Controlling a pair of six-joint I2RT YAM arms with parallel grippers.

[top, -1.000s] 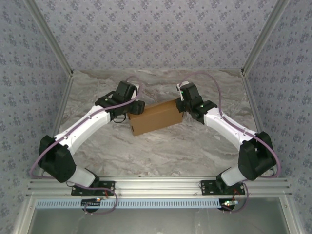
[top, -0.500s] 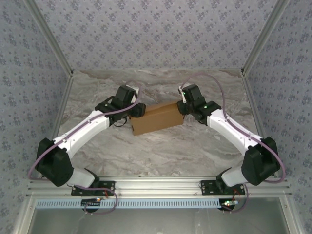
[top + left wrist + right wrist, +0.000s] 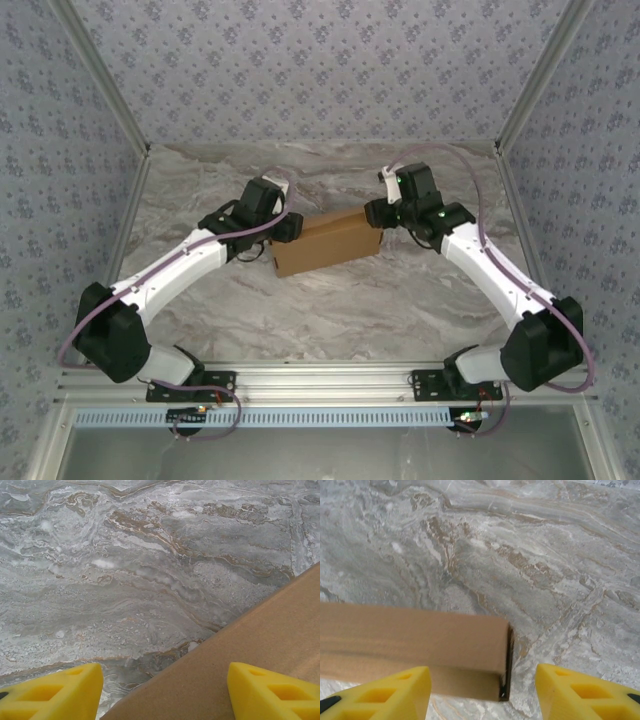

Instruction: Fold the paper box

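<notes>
Now | paper box (image 3: 325, 243) mid-frame, seemingly closed | left gripper (image 3: 164, 672) spread over its corner | right gripper (image 3: 481, 670) spread at its end, gripping nothing | press both ends evenly to seat flaps

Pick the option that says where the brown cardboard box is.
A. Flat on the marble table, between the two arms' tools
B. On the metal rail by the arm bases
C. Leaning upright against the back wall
A: the paper box lies flat on the marble table, with the left tool at one end and the right tool at the other.
</notes>
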